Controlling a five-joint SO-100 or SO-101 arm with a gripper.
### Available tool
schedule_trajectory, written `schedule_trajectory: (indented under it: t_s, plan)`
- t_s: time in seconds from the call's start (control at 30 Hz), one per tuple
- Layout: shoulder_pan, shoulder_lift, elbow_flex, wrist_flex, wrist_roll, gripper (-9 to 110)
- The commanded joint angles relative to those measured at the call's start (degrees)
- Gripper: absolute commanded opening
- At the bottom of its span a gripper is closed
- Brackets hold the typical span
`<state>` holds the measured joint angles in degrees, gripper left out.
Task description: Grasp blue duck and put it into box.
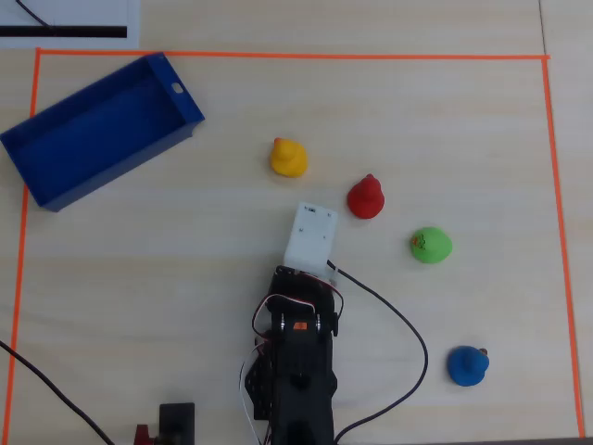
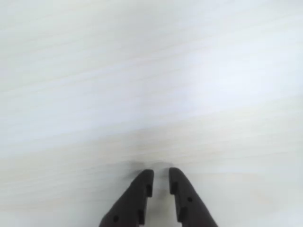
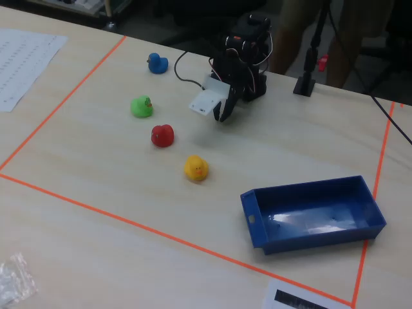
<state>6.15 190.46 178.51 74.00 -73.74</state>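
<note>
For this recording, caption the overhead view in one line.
Arm's gripper at centre, blue duck lower right, empty box upper left.

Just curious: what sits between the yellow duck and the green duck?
The small red toy duck, in the overhead view, between the yellow duck and green duck.

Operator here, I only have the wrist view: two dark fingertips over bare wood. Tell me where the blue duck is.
Observer: In the overhead view the blue duck sits at lower right, well to the right of the arm and apart from the other ducks.
Operator: Report what sits nearest the gripper.
Observer: The red duck, just right of the white wrist housing in the overhead view; the gripper hangs over bare table in the fixed view.
Operator: Give me the box.
Observer: The box lies at upper left in the overhead view, empty, on the opposite side from the blue duck.
</note>
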Motion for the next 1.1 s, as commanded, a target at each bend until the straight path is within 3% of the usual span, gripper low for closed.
schedule_trajectory:
  t_s: [0.0,0.73,0.93,1.07]
  plan:
    - [0.53,-0.79,-0.26,1.14,0.09,1]
    - [2.99,-0.79,-0.26,1.05,0.35,7]
    - [2.81,-0.79,-0.26,-1.14,-0.18,0]
    - [8.88,-3.52,-6.15,-3.43,-3.08,0]
